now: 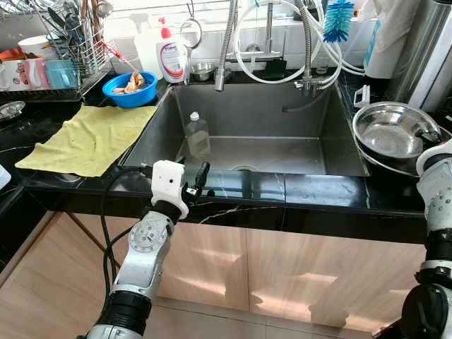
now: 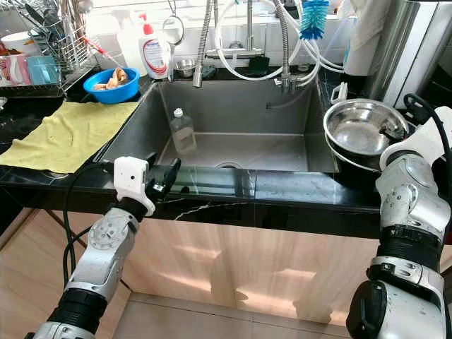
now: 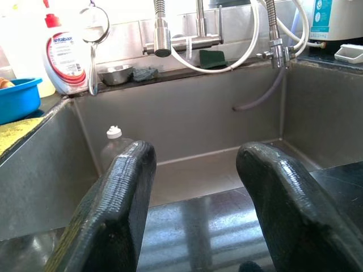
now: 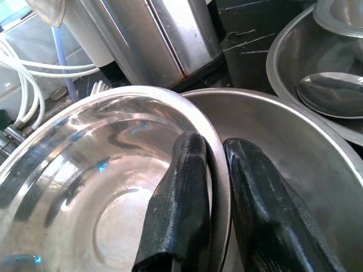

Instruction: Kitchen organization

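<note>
The right gripper (image 4: pixel 212 226) is clamped on the rim of a steel bowl (image 2: pixel 360 127) on the desk (image 2: pixel 296 187) right of the sink (image 2: pixel 233 152). The left gripper (image 2: pixel 164 176), fingers apart, hovers over the sink's front edge; a bottle (image 2: pixel 181 131) stands in the sink.

Black stone counter (image 1: pixel 318 191), light wood cabinets (image 1: pixel 282 272) below, daylit.

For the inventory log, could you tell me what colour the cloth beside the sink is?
The cloth is yellow, clearest in the left eye view.
</note>
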`<state>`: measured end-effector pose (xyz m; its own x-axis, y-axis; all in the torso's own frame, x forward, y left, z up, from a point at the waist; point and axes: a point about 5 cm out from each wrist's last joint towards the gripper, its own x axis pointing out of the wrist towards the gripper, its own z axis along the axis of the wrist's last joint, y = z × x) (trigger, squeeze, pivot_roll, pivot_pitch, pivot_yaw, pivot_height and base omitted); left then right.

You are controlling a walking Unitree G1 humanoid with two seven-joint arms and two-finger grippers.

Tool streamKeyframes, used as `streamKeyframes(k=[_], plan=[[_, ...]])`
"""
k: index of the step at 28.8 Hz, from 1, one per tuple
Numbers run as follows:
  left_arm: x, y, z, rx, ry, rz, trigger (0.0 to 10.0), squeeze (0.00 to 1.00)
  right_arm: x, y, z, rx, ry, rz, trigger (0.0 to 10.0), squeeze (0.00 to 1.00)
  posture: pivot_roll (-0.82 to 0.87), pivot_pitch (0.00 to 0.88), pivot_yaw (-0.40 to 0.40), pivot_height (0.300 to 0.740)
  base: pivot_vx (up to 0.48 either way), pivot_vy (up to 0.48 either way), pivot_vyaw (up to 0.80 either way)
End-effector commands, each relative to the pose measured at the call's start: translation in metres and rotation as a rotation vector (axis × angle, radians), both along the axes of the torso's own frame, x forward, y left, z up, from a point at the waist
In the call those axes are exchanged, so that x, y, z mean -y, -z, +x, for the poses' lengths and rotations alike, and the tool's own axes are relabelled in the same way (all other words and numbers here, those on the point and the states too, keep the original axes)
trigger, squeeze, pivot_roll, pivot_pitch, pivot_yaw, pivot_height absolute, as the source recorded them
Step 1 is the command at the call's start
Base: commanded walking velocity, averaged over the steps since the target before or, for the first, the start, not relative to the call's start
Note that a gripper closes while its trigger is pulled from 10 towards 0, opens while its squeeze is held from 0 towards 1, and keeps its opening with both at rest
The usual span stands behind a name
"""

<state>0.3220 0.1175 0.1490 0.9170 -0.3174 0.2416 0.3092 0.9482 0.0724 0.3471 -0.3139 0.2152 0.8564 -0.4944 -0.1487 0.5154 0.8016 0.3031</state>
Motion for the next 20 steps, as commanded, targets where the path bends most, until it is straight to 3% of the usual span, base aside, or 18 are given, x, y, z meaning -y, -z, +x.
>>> streamKeyframes(k=[1,11,20], plan=[[0.000,-0.001,0.003,-0.004,0.005,0.012,10.0,0.00,-0.005,0.001,0.002,-0.014,-0.016,0.003,0.0,0.00,-0.15,0.000,0.098,0.740,0.000,0.000,0.00],[0.000,-0.002,0.002,0.000,0.001,0.010,10.0,0.00,-0.009,-0.018,-0.001,0.084,0.000,-0.008,0.0,0.00,-0.14,0.000,0.099,0.740,0.000,0.000,0.00],[-0.001,-0.005,0.004,0.010,-0.007,0.006,10.0,0.00,-0.025,-0.061,-0.004,0.256,-0.027,-0.099,0.0,0.00,-0.14,0.000,0.098,0.740,0.000,0.000,0.00]])
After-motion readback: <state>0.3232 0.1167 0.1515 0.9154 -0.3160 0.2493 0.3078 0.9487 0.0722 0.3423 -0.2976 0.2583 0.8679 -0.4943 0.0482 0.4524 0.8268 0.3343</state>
